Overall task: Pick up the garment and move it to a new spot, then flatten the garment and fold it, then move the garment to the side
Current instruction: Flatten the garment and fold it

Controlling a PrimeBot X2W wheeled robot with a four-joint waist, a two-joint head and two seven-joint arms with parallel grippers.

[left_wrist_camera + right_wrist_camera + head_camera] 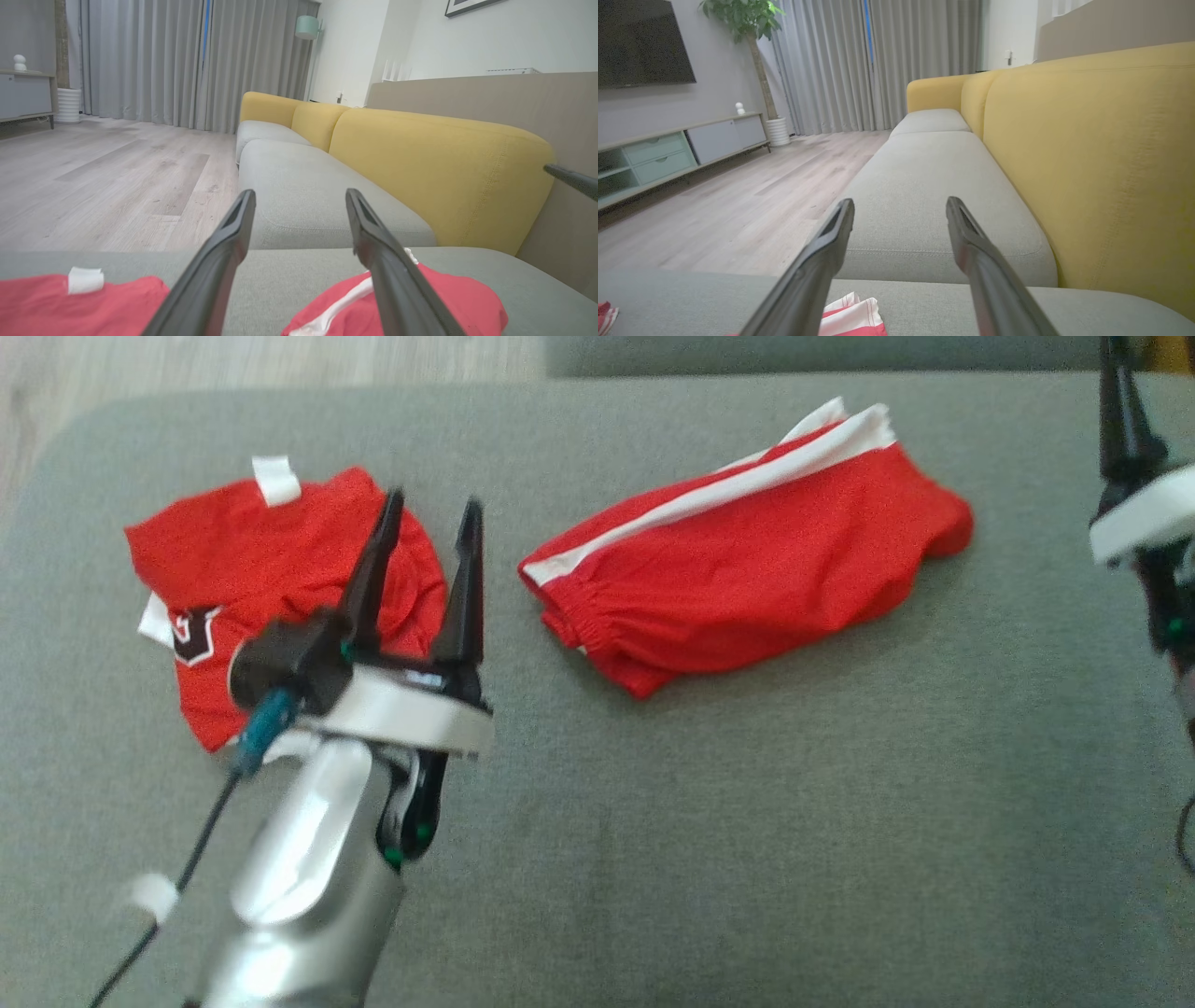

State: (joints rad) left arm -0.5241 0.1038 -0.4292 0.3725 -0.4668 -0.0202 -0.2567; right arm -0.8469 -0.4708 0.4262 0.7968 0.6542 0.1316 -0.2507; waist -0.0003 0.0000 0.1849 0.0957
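The red shorts [747, 579] are found lying loosely doubled and ungripped at 1 o'clock on the grey sofa seat [747, 859], with a red shirt [271, 569] apart from them at 9 o'clock. The left gripper [434, 504] is held wide and empty by the shirt's 3 o'clock edge, and the right gripper [900, 205] is wide and empty off the shorts' 3 o'clock end. Placing is judged done and flattening due: both grippers would need to be lowered onto opposite ends of the shorts, closed on the cloth and drawn apart.

No legible text, black-and-white emblem [193, 635] on left red garment [280, 560] too blurred and creased to read
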